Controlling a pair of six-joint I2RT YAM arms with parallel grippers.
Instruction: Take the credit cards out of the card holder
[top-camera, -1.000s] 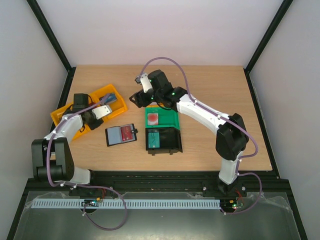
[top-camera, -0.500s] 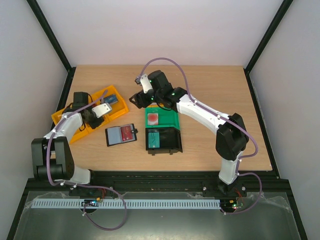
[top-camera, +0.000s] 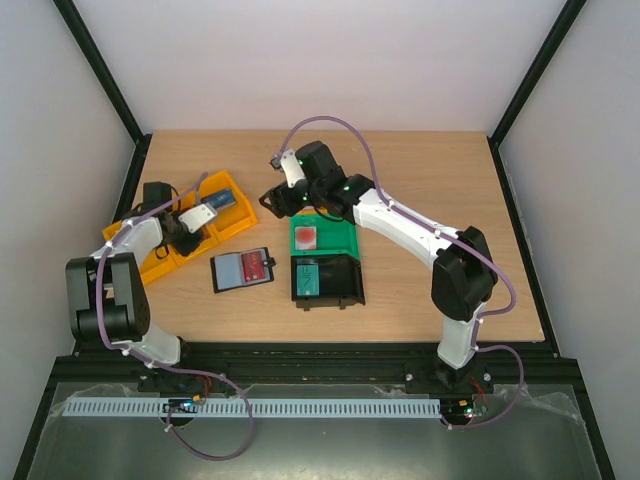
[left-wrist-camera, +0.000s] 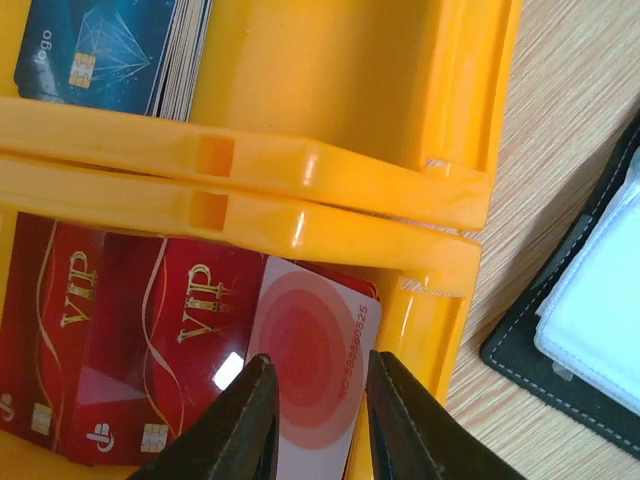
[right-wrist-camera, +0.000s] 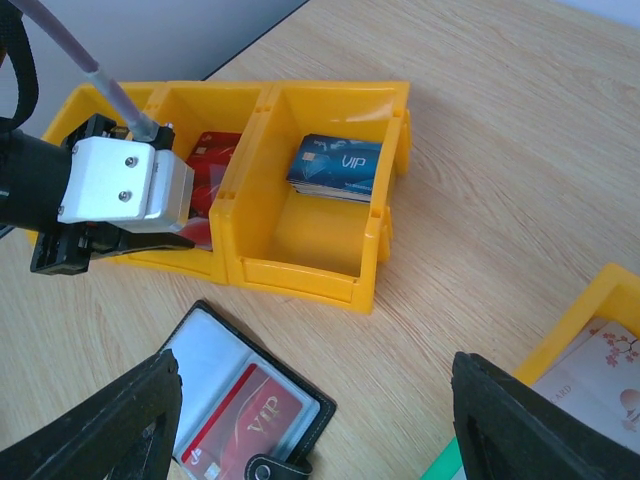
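The card holder (top-camera: 243, 269) lies open on the table, with one red VIP credit card (right-wrist-camera: 250, 428) in its clear sleeve (right-wrist-camera: 208, 352). More red VIP credit cards (left-wrist-camera: 120, 330) lie in a yellow bin (left-wrist-camera: 330, 215). A pale card with a red spot (left-wrist-camera: 318, 350) lies flat on top of them. My left gripper (left-wrist-camera: 318, 405) hovers over that pale card with its jaws a little apart and nothing held between them. My right gripper (right-wrist-camera: 315, 370) is wide open and empty above the table beside the card holder.
The second yellow bin (right-wrist-camera: 310, 230) holds a stack of blue cards (right-wrist-camera: 335, 165). A green bin (top-camera: 322, 237) with a pale card and a black bin (top-camera: 326, 280) with a teal card stand right of the card holder. The card holder's edge (left-wrist-camera: 560, 330) is close to the bin.
My left arm has shifted slightly left over the yellow bins. The right arm and the card holder have not moved.
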